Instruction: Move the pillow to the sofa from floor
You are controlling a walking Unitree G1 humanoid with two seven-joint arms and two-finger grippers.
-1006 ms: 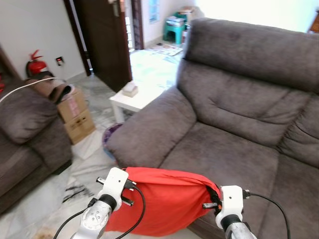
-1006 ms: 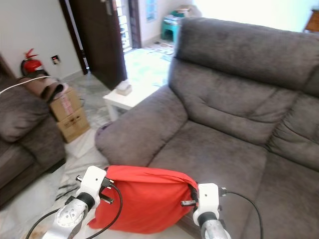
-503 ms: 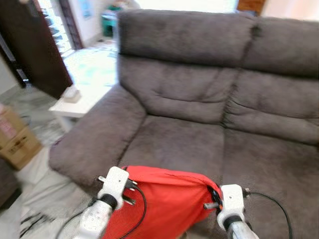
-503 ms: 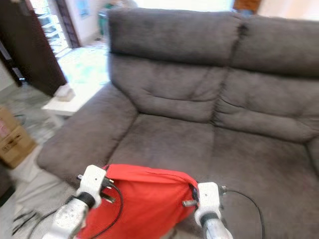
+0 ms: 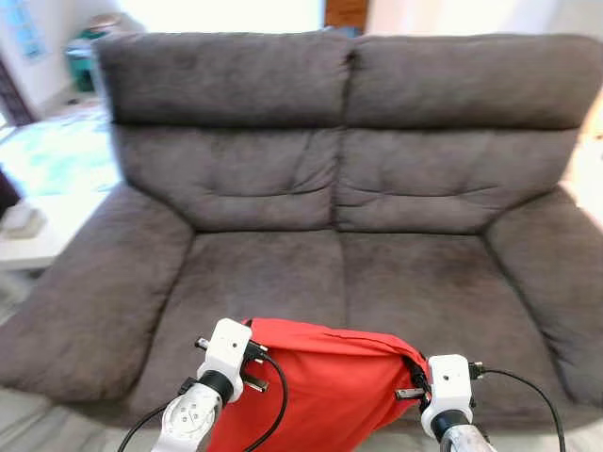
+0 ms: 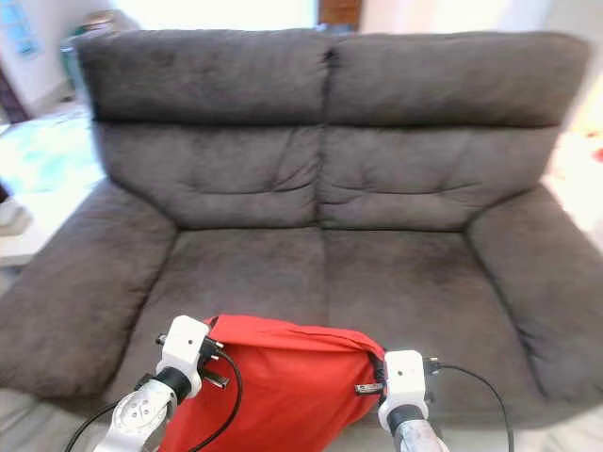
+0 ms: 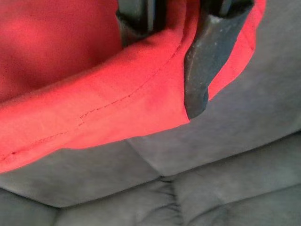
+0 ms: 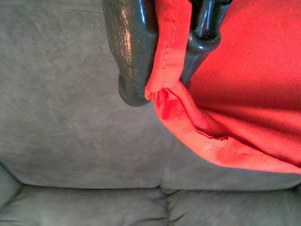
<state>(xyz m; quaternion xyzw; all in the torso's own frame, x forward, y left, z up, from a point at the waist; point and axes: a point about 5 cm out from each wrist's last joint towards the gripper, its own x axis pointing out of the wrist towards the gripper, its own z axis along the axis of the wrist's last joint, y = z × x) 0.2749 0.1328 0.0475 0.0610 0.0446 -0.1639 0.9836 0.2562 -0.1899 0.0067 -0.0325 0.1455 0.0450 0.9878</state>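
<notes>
A red pillow [image 5: 320, 386] hangs between my two grippers, just in front of the seat's front edge of a dark grey two-seat sofa [image 5: 283, 268]. My left gripper [image 7: 169, 47] is shut on the pillow's left seam, with one black finger [image 7: 207, 61] over the red cloth. On the right corner of the pillow my right gripper [image 8: 162, 61] is also shut, pinching the seam between its fingers [image 8: 134, 56]. In the eye views both white wrists [image 5: 226, 347] [image 5: 445, 377] sit at the pillow's top corners. The pillow's lower part runs out of the picture.
The sofa's wide armrests stand at the left [image 5: 75, 301] and right [image 5: 556, 264] of the seat cushions. A white side table [image 5: 24, 240] with a small box is beyond the left armrest. Pale floor [image 5: 38, 428] lies at the lower left.
The camera has swung right, so the sofa now faces me squarely and the door, boxes and other couch have left the picture. Both grippers keep the same hold on the pillow.
</notes>
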